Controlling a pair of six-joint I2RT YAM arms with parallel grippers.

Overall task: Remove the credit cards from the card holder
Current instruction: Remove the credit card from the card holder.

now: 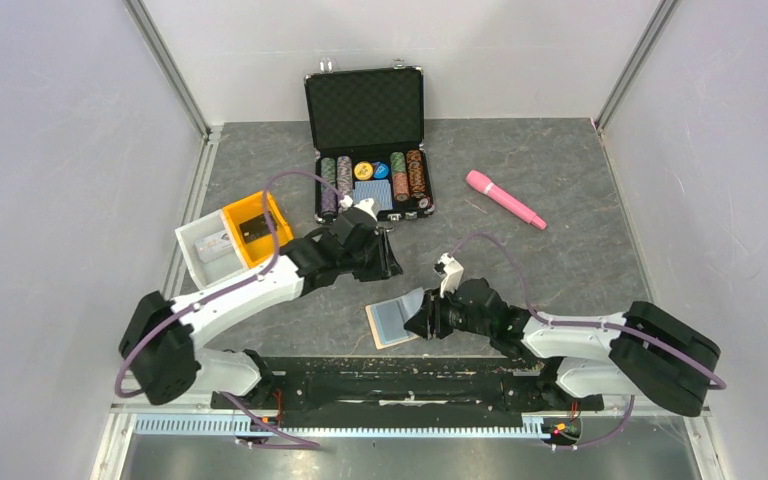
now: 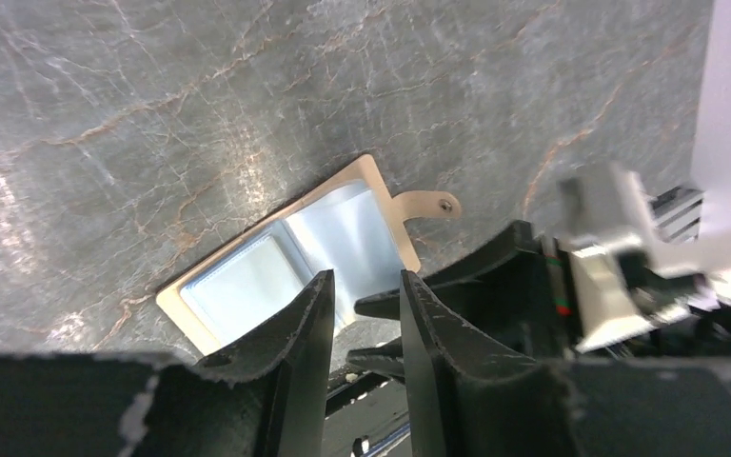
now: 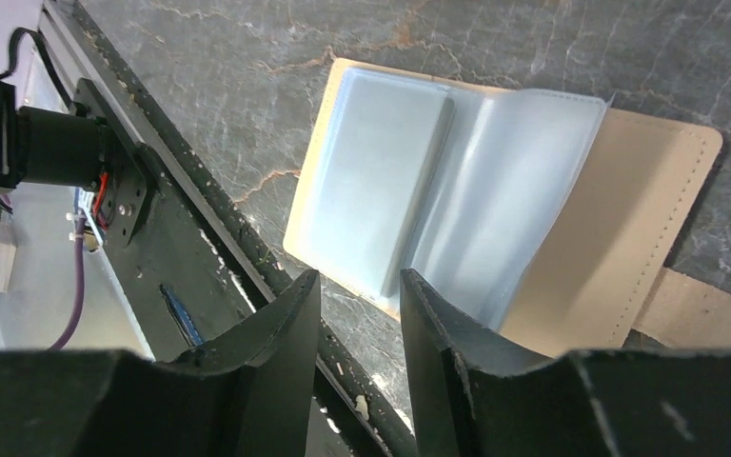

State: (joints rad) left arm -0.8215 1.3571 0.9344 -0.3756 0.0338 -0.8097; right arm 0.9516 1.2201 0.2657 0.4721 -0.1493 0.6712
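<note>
The tan card holder lies open on the table near the front edge, its blue-grey inner sleeves up. In the left wrist view its closing tab points right. In the right wrist view one sleeve stands half lifted over the tan cover. No separate card shows. My right gripper is open and empty at the holder's right edge. My left gripper is open and empty, hovering just behind the holder.
An open black poker-chip case stands at the back centre. A pink marker lies at the back right. A yellow bin and a white bin sit at the left. The black mounting rail runs just in front of the holder.
</note>
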